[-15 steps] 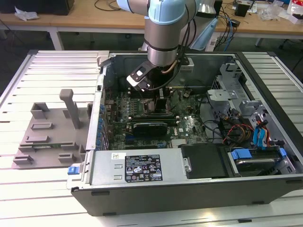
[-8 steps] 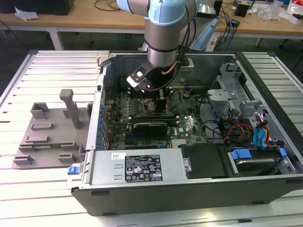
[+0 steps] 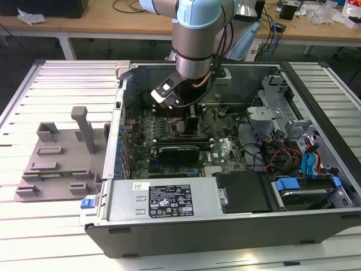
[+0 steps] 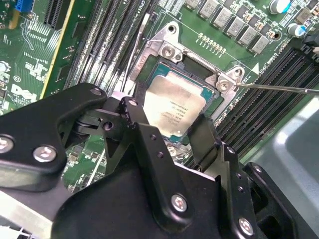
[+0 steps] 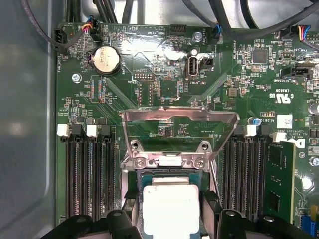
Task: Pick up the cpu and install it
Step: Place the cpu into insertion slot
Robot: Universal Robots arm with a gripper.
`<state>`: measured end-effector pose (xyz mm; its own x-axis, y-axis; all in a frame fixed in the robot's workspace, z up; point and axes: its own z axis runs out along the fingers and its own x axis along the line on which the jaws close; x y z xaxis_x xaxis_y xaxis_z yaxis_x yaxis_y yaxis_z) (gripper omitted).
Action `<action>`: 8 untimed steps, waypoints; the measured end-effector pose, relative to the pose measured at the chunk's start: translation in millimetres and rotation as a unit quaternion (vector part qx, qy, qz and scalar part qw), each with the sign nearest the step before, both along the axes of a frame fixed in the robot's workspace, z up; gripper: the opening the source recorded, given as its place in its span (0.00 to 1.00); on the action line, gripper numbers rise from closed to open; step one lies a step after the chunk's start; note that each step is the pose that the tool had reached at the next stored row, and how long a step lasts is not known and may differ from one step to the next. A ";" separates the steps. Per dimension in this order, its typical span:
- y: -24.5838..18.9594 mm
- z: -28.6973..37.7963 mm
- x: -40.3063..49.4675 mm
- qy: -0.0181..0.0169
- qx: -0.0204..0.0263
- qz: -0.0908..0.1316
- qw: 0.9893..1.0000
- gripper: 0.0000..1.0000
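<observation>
End effector clamped on cpu; cpu sits within open socket, inside case.

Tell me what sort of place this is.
Probably a robotics lab: an open computer case on a slatted table, cable-strewn benches behind, the gripper holding a cpu at the socket.

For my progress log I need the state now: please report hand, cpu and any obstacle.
Hand down at the cpu; fingers grip it by both edges. It sits over the open socket. Load plate raised, lever free.
</observation>
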<state>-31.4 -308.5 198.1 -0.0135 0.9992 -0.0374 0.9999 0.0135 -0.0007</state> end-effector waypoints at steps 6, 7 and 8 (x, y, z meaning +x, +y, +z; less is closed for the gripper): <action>0.0 0.2 0.0 0.000 0.000 0.000 1.000 0.61; 1.0 0.0 0.0 0.000 0.000 0.000 1.000 0.61; 1.7 -0.2 0.0 0.000 0.001 0.000 1.000 0.61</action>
<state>-31.4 -306.9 197.9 -0.0134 0.9993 -0.0363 0.9999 0.0134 -0.0007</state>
